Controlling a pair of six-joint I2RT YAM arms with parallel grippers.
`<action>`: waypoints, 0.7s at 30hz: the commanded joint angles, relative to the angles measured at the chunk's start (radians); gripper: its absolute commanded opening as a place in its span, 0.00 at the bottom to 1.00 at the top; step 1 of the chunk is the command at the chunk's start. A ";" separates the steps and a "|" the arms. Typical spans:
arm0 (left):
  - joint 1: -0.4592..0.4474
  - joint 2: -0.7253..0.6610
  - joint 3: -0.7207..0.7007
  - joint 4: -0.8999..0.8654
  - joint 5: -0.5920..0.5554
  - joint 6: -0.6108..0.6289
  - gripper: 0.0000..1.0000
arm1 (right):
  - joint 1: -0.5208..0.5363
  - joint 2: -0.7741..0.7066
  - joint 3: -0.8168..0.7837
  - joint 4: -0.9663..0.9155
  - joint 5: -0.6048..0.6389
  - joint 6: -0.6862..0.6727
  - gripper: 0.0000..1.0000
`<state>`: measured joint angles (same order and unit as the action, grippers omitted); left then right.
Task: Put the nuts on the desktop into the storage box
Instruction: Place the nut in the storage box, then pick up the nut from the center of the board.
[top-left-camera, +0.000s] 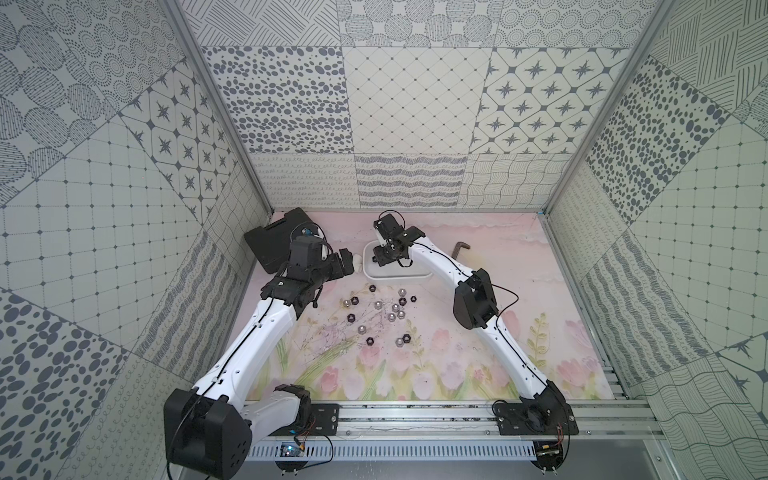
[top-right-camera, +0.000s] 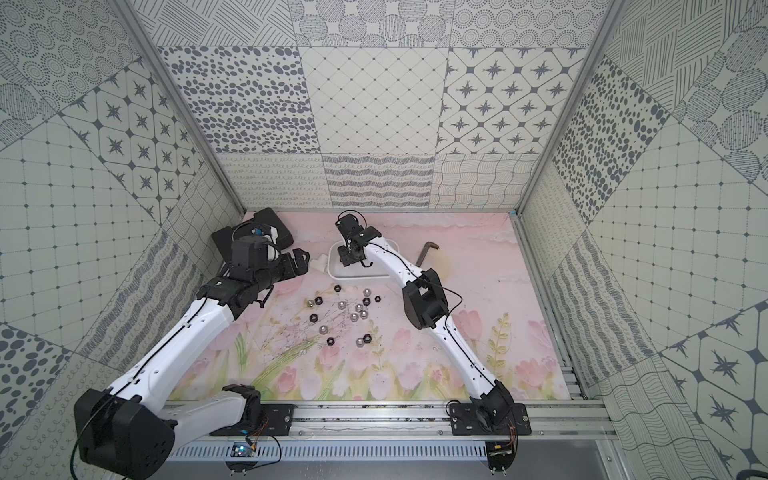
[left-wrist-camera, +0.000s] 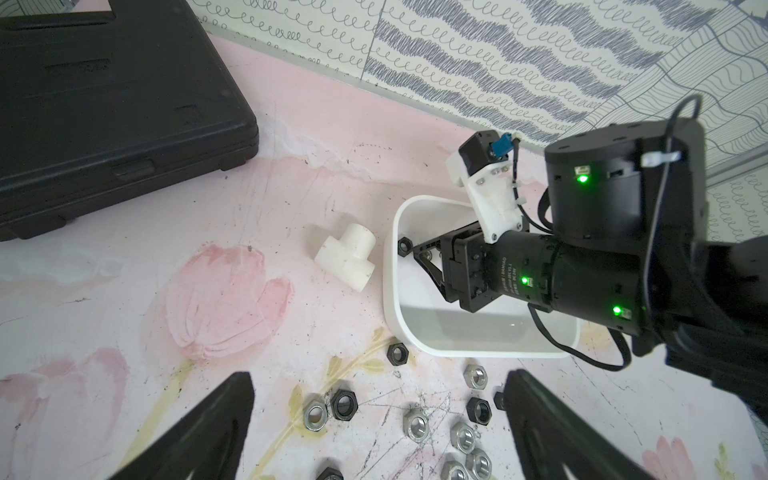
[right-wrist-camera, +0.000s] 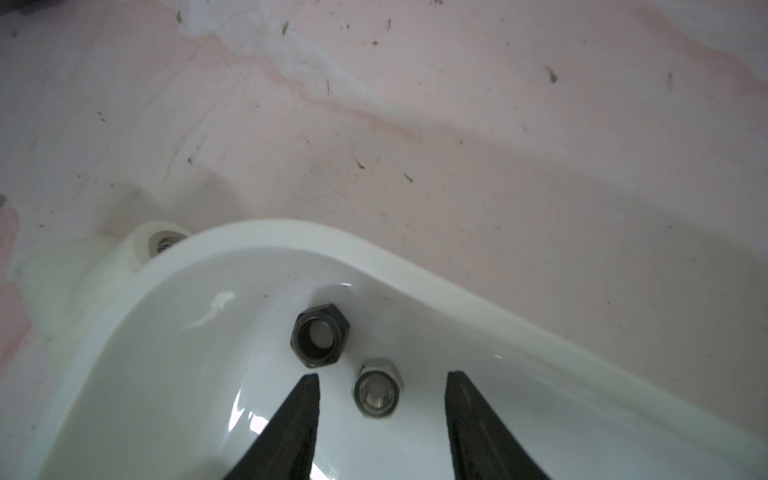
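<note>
One arm (top-left-camera: 436, 266), the right, angles its released pincer (right-wrist-camera: 382, 375) down inside the storage box (right-wrist-camera: 274, 232).

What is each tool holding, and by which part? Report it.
Nothing. The right tool stands open over a silver nut lying loose in the box; the left tool is open and empty.

Desktop (top-left-camera: 449, 357) pale pink, tulip print; storage box (left-wrist-camera: 390, 299) glossy white; nuts (top-left-camera: 391, 317) black, silver; case (left-wrist-camera: 104, 104) black.

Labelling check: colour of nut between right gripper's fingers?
The nut is silver; best in right wrist view.
</note>
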<state>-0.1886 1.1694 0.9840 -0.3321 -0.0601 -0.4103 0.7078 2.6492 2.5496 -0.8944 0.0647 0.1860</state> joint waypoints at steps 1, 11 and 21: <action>-0.003 -0.005 0.006 -0.004 -0.005 0.021 0.99 | 0.021 -0.245 -0.103 0.061 0.033 -0.015 0.55; -0.002 0.002 0.012 0.001 0.009 0.016 0.99 | 0.041 -0.909 -1.017 0.228 0.104 0.033 0.55; -0.003 0.024 0.013 -0.002 0.023 0.010 0.99 | 0.048 -1.003 -1.379 0.276 0.065 0.151 0.55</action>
<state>-0.1886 1.1843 0.9840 -0.3321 -0.0547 -0.4110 0.7490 1.6142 1.1728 -0.6800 0.1413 0.2893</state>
